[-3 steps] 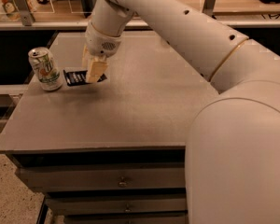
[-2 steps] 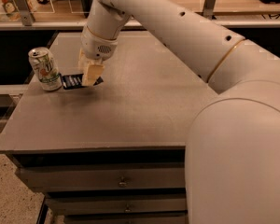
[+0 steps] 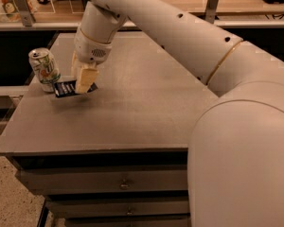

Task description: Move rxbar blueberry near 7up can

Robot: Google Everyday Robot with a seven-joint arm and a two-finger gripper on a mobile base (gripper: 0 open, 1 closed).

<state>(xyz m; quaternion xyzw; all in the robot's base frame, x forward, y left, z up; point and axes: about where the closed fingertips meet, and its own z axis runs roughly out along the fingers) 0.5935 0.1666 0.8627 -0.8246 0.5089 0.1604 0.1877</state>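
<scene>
While the end effector [image 3: 85,83] lets go of the bar [image 3: 64,88] at its right end, the bar sits low over the surface [image 3: 146,108], just beside the can [image 3: 44,67]. Best to release it gently, without nudging the can. Since a second ago, both have shifted left, closer to the can.

The table [image 3: 132,112] top is matt grey, faintly grained. The can [image 3: 44,69] is shiny metal. The snack bar [image 3: 64,89] has a dark, glossy film wrapper. The end effector [image 3: 85,82], at the bar on the table's left side, looks like pale matt plastic. The arm [image 3: 180,32] has a smooth, satin white shell.
</scene>
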